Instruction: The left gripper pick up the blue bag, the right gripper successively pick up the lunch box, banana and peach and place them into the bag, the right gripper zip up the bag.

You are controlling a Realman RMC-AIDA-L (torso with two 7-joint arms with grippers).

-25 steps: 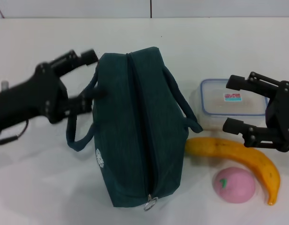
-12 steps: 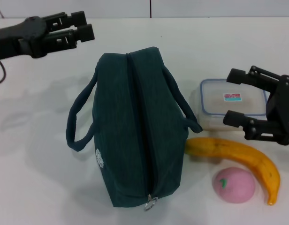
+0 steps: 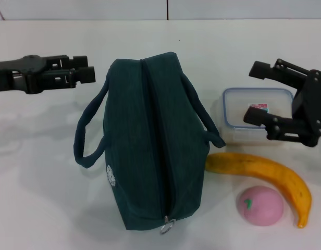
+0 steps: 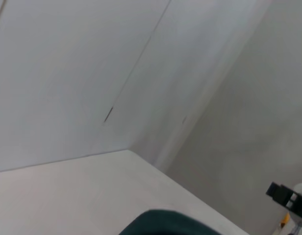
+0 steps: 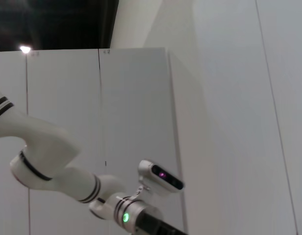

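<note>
Our right claw (image 3: pixel 258 94) hangs over the lunch box (image 3: pixel 238 122), its two dark fingers (image 3: pixel 262 69) spread wide, one above the far rim and one across the lid near the pink-and-green label (image 3: pixel 257 108); we cannot tell whether either finger touches the lid. Our left claw (image 3: pixel 89 74) hovers at the far left, level with the upper part of the blue bag (image 3: pixel 150 140) and apart from it, its fingers lying close together with only a thin slit between them, holding nothing.

Between the two claws we see the blue bag resting on the white worktop (image 3: pixel 40 198), its closed zipper (image 3: pixel 155 135) running along the top toward us and ending in a metal ring pull (image 3: pixel 167 226). One rope-like handle (image 3: pixel 87 135) loops out on the left side, the other (image 3: pixel 205 120) droops on the right, its end just beside the lunch box. A small white logo (image 3: pixel 111 175) marks the left face.

Nearer to us than the lunch box we find the banana (image 3: pixel 264 174), curving from beside the bag out to the right. The peach (image 3: pixel 260 205) sits in the banana's curve, just beside it.

From the left wrist we see a dark teal edge of the bag (image 4: pixel 165 223) against the pale worktop.
</note>
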